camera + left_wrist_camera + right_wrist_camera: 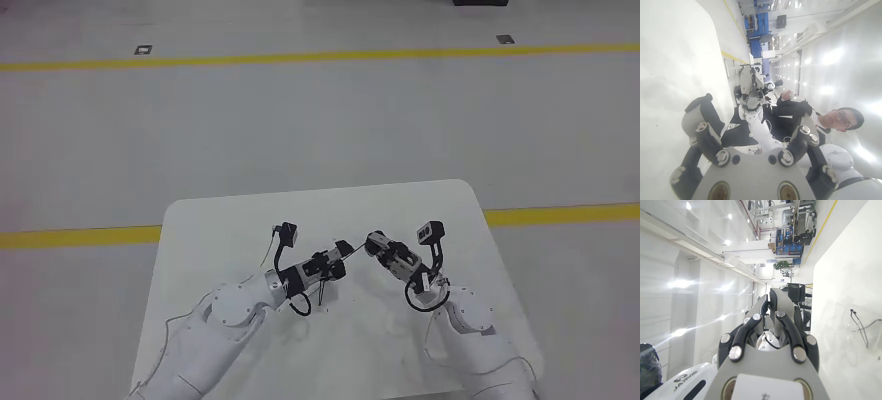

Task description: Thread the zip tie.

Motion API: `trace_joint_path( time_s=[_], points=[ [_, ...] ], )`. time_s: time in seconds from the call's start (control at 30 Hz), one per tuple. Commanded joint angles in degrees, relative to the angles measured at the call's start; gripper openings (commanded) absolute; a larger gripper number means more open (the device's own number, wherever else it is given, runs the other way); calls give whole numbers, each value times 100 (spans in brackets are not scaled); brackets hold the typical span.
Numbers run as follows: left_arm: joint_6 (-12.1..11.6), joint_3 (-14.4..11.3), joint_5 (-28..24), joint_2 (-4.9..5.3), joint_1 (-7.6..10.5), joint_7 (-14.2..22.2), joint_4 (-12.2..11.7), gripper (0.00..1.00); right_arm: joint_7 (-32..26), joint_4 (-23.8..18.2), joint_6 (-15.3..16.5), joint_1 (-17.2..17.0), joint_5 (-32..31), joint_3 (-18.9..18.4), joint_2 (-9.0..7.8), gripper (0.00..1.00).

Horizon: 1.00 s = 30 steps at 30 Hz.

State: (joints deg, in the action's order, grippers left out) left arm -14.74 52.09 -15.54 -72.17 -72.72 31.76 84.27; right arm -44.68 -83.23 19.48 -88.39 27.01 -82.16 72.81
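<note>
Over the middle of the desk (pixel 200 230), both arms up off the surface and turned tip to tip, close but apart: a pose suited to feeding a tail through a head in mid-air rather than against the desk. Left gripper (pixel 751 111) spread wide, nothing between its fingers (pixel 700 109), open probably in order to receive or grip one end. Right gripper (pixel 769 301) nearly closed, pads all but touching, as for pinching something very thin; impossible to confirm any hold from the wrist view. From above, a thin dark strip (pixel 341 245) between the two grippers, too small to judge as held or loose. Down on the desk, lower than the right gripper and off to one side, zip ties (pixel 859 325) lying flat and crossed over one another, seemingly within a clear wrapper (pixel 845 317), well apart from the pads. No closed loop anywhere visible, so threading judged not yet done. Next move likely to call for a firm hold on both ends and fine alignment of tail to head. With one side open, easy to let a springy strip swing away or drop.
</note>
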Motion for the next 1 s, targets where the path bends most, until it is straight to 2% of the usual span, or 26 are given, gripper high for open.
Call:
trace_joint_path(
  time_s=[0.0, 0.1, 0.33, 0.47, 0.73, 0.83, 0.97],
  points=[
    [0, 0, 2, 0, 0, 0, 0, 100, 0, 0, 0, 0, -1, 0, 0, 0],
    [119, -47, -152, -21, -41, -166, 70, 100, 90, -49, -2, -10, -75, 37, 2, 0],
    [494, -175, -425, -72, 75, -315, 17, 100, 477, -100, 0, -30, -701, 139, 7, 0],
    [874, -217, -496, -98, 134, -571, -9, 100, 547, -38, 0, -34, -745, 184, 20, 0],
    [878, -221, -492, -99, 124, -602, 0, 100, 580, -38, -2, -35, -756, 182, 20, 0],
    [757, -209, -485, -107, 81, -808, 65, 100, 937, 21, 0, -72, -795, 252, 40, 0],
    [757, -212, -547, -116, 49, -910, 85, 100, 1123, 72, 0, -76, -819, 337, 59, 0]
  ],
)
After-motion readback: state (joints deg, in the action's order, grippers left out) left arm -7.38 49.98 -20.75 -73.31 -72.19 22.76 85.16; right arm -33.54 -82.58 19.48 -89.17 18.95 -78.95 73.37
